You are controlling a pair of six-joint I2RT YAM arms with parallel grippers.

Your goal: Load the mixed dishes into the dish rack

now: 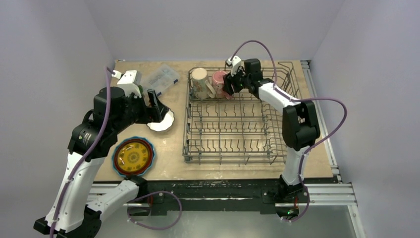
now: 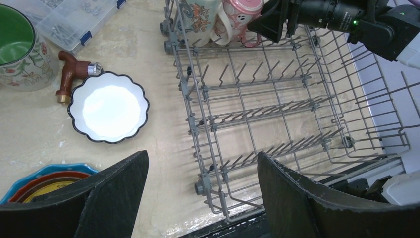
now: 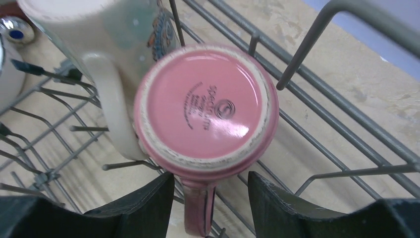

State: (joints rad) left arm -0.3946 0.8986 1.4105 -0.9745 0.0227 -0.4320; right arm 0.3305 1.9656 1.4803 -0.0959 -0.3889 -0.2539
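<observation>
The right pincer [image 3: 210, 186] is straddling, released, the handle of the upturned pink ceramic mug [image 3: 205, 106], seemingly without touching. The left pincer [image 2: 202, 158] is hovering released.

Two mugs racked, the other dishes on the table to the left

The grey wire dish rack [image 1: 237, 130] has most of its tine rows bare. In its far left corner a cream patterned mug [image 1: 200, 82] and a pink mug [image 3: 205, 106] stand base up, the cream handle just beside the pink one. Left of the rack, a white scalloped bowl [image 2: 109, 106] with a dark rim sits upright. Near it is a cream floral mug [image 2: 17, 47], green inside. The yellow-patterned plate [image 1: 132, 156] tops the orange and blue plates.
</observation>
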